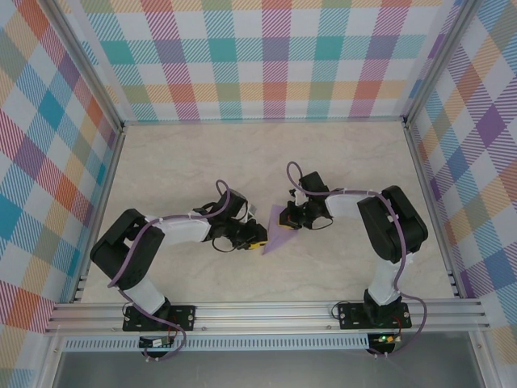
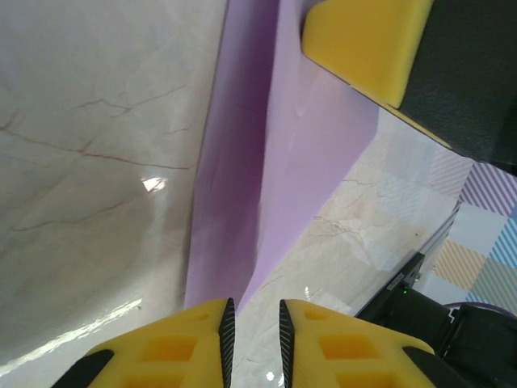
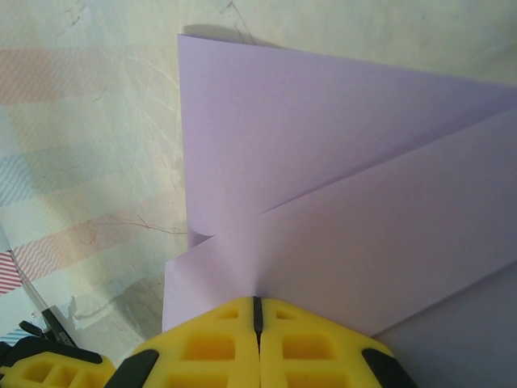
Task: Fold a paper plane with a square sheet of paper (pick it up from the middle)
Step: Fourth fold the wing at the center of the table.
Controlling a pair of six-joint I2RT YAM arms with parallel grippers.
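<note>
The paper plane (image 1: pixel 279 233) lies between left claw (image 1: pixel 257 240) and right claw (image 1: pixel 292 218).

table (image 1: pixel 202 162): pale marble | walls (image 1: pixel 275 56): pastel plaid | rail (image 1: pixel 266 311): aluminium, near edge

The folded lavender-purple paper sheet (image 3: pixel 323 162) is looking matt and smooth; the cream marble-patterned table (image 2: pixel 81 162) is gleaming glossily.

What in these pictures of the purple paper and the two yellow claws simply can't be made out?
Top view: the folded paper is too small for its creases to be read.
Left wrist view: the left gripper hides the paper's near tip, so whether it pinches the paper is unclear.
Right wrist view: the paper runs off the right edge, and the right gripper covers the spot where they meet.
</note>
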